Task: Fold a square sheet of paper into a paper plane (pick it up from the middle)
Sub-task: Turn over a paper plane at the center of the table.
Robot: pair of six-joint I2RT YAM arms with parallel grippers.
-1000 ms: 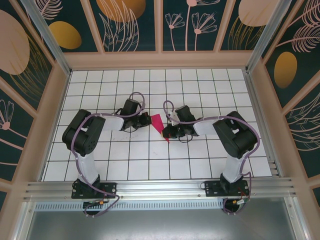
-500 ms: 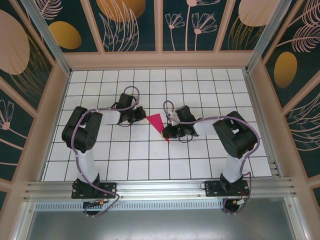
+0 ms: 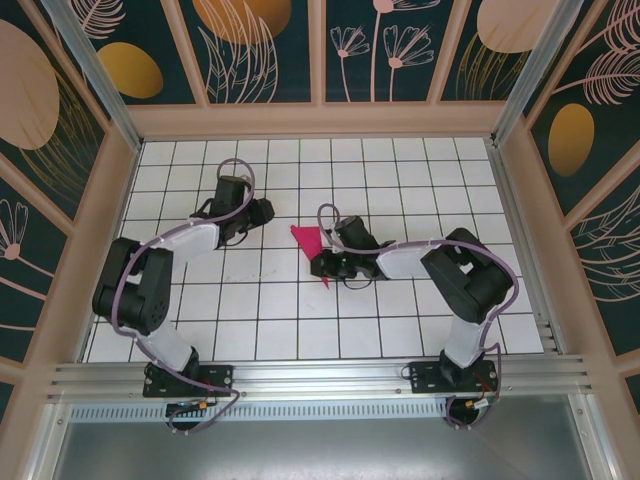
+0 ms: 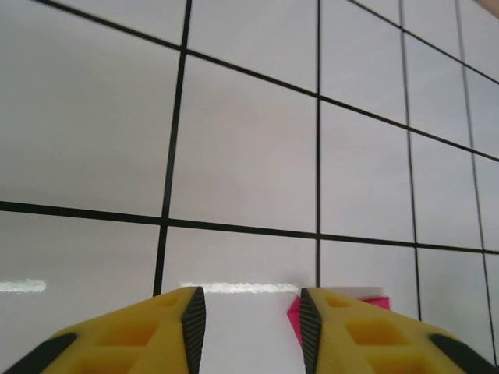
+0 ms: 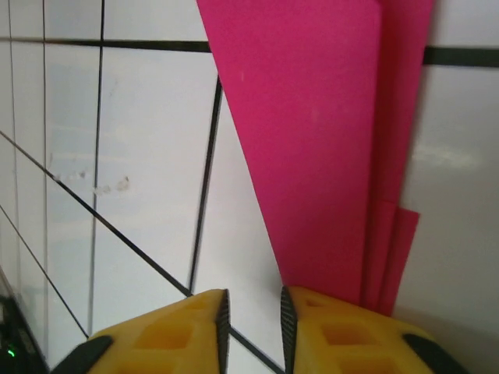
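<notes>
My right pincer (image 5: 253,304) has its jaws a little apart. A thin strip of the white surface (image 5: 148,156) shows between them, and they clamp nothing. Just beside these jaws lies the paper plane (image 5: 312,140), a long pink wedge with several layers stepped one over the other at its near end.

My left pincer (image 4: 251,304) also has its jaws apart and empty, and only a small pink corner shows past one jaw. From above, the plane lies flat near the middle of the surface, between the two pincers. It is close to the right one and a little apart from the left one.

I judge the folds to be mostly done, because the sheet is no longer a square but a narrow pointed shape. What may be left is opening the wings, which I cannot check from here.
</notes>
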